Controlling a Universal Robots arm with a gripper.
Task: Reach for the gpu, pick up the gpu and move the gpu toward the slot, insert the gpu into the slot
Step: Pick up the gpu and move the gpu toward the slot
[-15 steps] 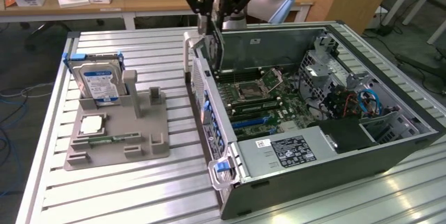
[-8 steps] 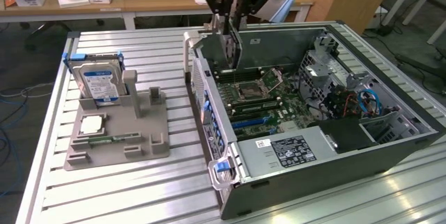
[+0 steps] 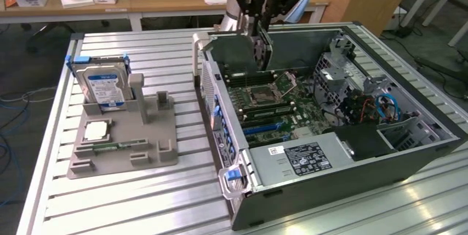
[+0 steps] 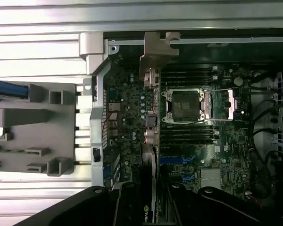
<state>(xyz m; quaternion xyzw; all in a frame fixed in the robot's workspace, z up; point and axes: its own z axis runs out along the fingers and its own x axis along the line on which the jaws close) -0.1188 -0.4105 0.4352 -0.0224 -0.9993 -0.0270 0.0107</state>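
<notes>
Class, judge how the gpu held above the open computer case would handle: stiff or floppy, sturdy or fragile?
Probably stiff: the gpu hangs straight from the fingers with no sag. Likely fragile: it is a thin card, so knocking it on the computer case could harm it.

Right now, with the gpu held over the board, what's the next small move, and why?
Probably a short sideways shift, no descent yet. The gripper holds the gpu upright above the far end of the board, by the CPU socket, while the blue slots lie closer to the camera in the exterior view. Lowering here would likely meet the socket area, not a slot.
</notes>
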